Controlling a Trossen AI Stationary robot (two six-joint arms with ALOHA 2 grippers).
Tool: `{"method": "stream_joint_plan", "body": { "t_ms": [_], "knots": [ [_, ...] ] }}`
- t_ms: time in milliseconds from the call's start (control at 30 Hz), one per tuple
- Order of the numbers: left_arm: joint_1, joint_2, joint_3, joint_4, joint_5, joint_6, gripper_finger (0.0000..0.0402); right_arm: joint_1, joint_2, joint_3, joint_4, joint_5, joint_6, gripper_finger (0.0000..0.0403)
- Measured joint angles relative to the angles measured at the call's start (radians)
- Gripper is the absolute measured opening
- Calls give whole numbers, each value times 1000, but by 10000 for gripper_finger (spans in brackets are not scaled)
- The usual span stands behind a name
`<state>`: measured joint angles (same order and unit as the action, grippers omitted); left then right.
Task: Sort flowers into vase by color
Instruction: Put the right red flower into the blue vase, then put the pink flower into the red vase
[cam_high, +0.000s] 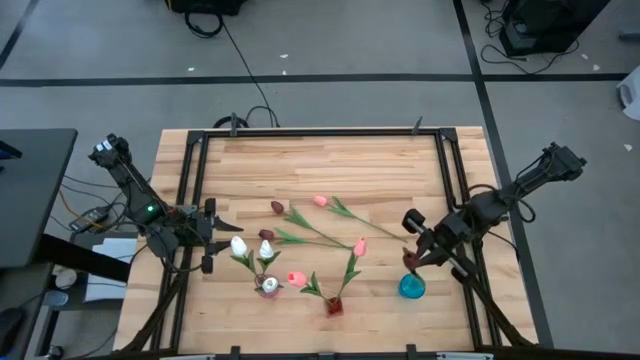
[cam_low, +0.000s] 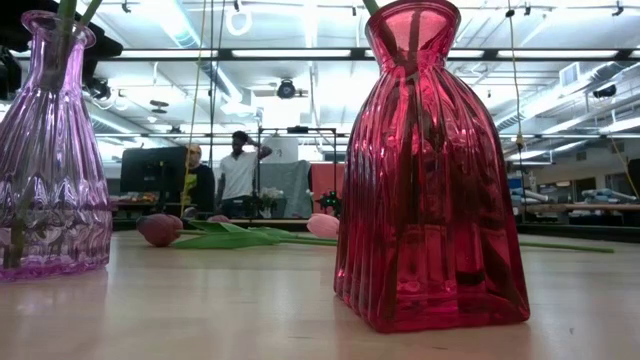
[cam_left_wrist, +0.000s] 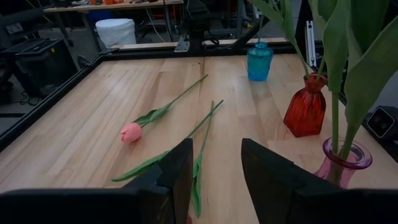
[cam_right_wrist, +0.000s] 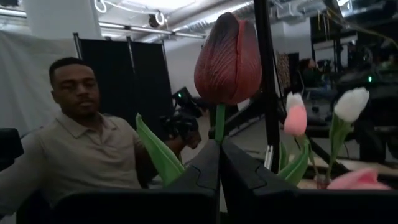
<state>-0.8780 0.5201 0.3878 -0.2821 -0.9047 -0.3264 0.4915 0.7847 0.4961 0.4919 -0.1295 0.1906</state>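
Observation:
My right gripper (cam_high: 412, 256) is shut on a dark maroon tulip (cam_right_wrist: 227, 59) and holds it just above the blue vase (cam_high: 411, 287). The pale pink vase (cam_high: 268, 287) holds three white tulips (cam_high: 238, 245). The red vase (cam_high: 334, 305) holds two pink tulips (cam_high: 360, 246). Two maroon tulips (cam_high: 277, 208) and a pink tulip (cam_high: 320, 201) lie flat on the table by their stems and heads. At the table's left side my left gripper (cam_high: 210, 235) stands open with nothing between its fingers (cam_left_wrist: 186, 171). My right gripper pinches the maroon tulip's thin green stem just below the head (cam_right_wrist: 219, 127) between its two fingers. The head stands out beyond the fingertips, and a leaf (cam_right_wrist: 160, 152) sticks out to one side. The tulip is lifted clear of the table; its lower stem is hidden by the fingers.
A black metal frame (cam_high: 320, 133) runs around the wooden table. The three vases stand in a row near the front edge. A person (cam_right_wrist: 81, 143) sits beyond the table's front side, and two more people (cam_low: 235, 170) are far off in the room.

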Motion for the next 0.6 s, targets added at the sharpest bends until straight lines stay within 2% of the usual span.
{"method": "stream_joint_plan", "body": {
  "t_ms": [233,433,600],
  "knots": [
    [0,0,0,0,14,0,142,0,42,0,-55,1,72,38],
    [0,0,0,-1,18,-6,142,0,52,0,-84,-42,102,105],
    [0,-4,0,0,18,-14,142,0,13,0,-182,-93,150,158]
  ]
}}
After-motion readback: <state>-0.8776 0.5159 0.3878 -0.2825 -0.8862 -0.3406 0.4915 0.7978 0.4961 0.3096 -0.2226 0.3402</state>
